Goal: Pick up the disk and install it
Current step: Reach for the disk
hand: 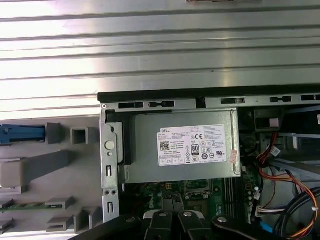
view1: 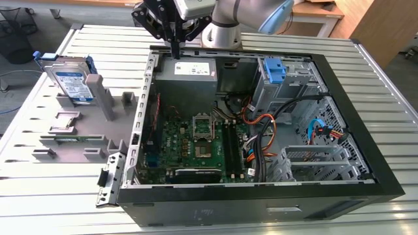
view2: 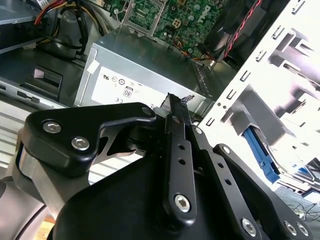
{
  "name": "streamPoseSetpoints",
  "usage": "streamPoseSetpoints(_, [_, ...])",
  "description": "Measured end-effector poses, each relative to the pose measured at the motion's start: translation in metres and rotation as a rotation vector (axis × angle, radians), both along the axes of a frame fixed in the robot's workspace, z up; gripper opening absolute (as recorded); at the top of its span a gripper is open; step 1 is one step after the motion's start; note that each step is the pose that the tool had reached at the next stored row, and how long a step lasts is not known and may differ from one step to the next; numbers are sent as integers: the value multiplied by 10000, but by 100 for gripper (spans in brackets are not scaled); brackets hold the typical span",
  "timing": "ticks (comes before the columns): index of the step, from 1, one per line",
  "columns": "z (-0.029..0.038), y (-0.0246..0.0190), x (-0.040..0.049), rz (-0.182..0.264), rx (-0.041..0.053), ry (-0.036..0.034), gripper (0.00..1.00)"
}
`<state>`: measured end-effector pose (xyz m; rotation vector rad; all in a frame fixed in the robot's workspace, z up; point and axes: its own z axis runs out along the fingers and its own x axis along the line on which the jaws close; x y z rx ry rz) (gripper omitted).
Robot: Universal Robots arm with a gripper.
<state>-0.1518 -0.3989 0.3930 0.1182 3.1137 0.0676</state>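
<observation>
Black two-finger gripper (view1: pixel 175 54) on the arm hangs over the far edge of the open black computer case (view1: pixel 261 208). It points straight down. The fingers are pressed together with nothing between them. Both wrist views agree: gripper (view2: pixel 172 100) (hand: pixel 174 220) clenched and empty.

The gripper tip is just above the grey rectangular power-supply box with a white sticker (view1: pixel 189 73). It is near the box's rear edge; contact cannot be told. The first wrist view looks straight down on the box (hand: pixel 182 147), and the second wrist view shows it beyond the fingers (view2: pixel 135 65).

The flat silver metal hard-drive disk with a white-and-blue label (view1: pixel 70 81) is outside the case, at the exterior view's left. It stands on edge, leaning slightly, in a grey plastic fixture plate (view1: pixel 78 132) (hand: pixel 50 170). A blue plastic rail bracket (view1: pixel 40 58) frames the disk. The disk is well apart from the gripper.

Case and fixture both rest on a slatted aluminium table (view1: pixel 39 196) (hand: pixel 160 50).

Inside the case a green motherboard (view1: pixel 196 142) lies flat on the floor. A small upright blue plastic latch (view1: pixel 274 71) sits on the metal drive cage, to the exterior view's right of the power-supply box. Orange and black cables (view1: pixel 261 127) run between the motherboard and the cage.
</observation>
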Motion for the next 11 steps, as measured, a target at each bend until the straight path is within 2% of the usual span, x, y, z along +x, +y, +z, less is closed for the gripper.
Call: streamPoseSetpoints(11, [-1,0,-71,0,0,0,11])
